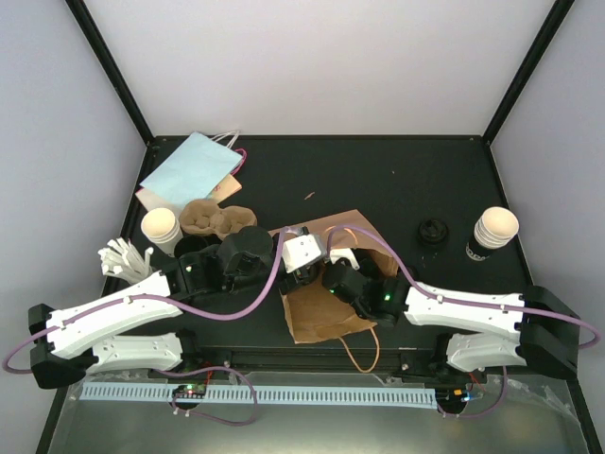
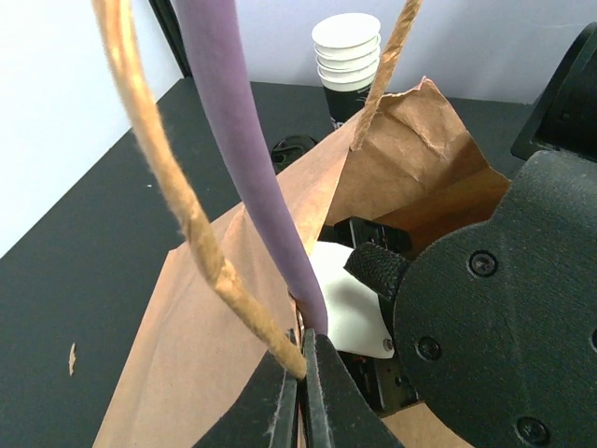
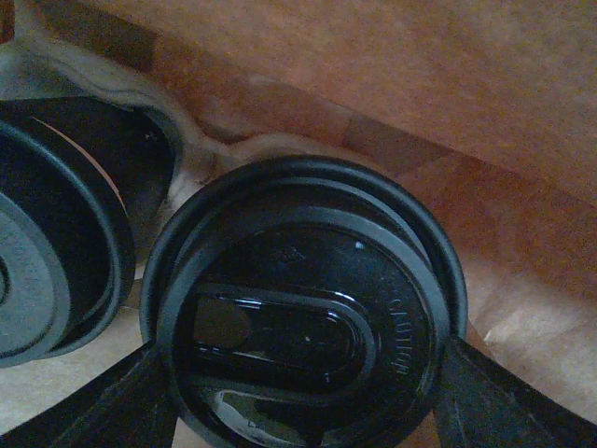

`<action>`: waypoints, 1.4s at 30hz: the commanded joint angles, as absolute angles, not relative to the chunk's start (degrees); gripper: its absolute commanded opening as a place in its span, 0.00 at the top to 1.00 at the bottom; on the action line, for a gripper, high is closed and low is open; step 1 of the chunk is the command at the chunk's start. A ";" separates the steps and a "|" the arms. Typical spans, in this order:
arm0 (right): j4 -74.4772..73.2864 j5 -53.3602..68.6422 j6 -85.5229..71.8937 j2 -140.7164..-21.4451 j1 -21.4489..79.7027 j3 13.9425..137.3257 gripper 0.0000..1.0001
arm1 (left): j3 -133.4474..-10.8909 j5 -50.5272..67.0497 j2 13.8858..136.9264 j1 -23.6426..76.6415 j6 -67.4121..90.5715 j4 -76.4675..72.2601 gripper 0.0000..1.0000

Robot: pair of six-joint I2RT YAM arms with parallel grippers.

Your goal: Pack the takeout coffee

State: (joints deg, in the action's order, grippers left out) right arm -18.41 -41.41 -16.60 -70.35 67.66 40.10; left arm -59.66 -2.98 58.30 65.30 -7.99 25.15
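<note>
The brown paper bag (image 1: 321,317) lies open at the table's front centre. My left gripper (image 2: 303,373) is shut on the bag's (image 2: 215,317) rim, right where its twine handle (image 2: 177,196) is attached. In the top view it sits at the bag's left edge (image 1: 286,268). My right gripper (image 3: 303,401) is inside the bag (image 3: 420,93). Its fingers (image 3: 490,406) press both sides of a black-lidded coffee cup (image 3: 298,299). A second lidded cup (image 3: 47,271) stands just left of it in a pulp carrier (image 3: 210,154).
A stack of lidless cups (image 1: 493,232) and a loose black lid (image 1: 433,232) stand at the right; the stack also shows in the left wrist view (image 2: 347,56). At the left are another cup stack (image 1: 161,230), a pulp carrier (image 1: 216,219), white forks (image 1: 123,257) and a pale-blue bag (image 1: 189,170).
</note>
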 commanded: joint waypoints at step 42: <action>-2.73 -40.79 -19.91 -73.33 65.90 30.24 0.60 | -63.35 0.00 59.20 65.74 -4.85 24.98 0.99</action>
State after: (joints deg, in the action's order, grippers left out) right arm -0.78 -41.30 -17.10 -71.90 66.65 30.65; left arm -59.88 -2.70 59.02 65.23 -5.72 25.69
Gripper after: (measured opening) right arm 0.696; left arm 0.018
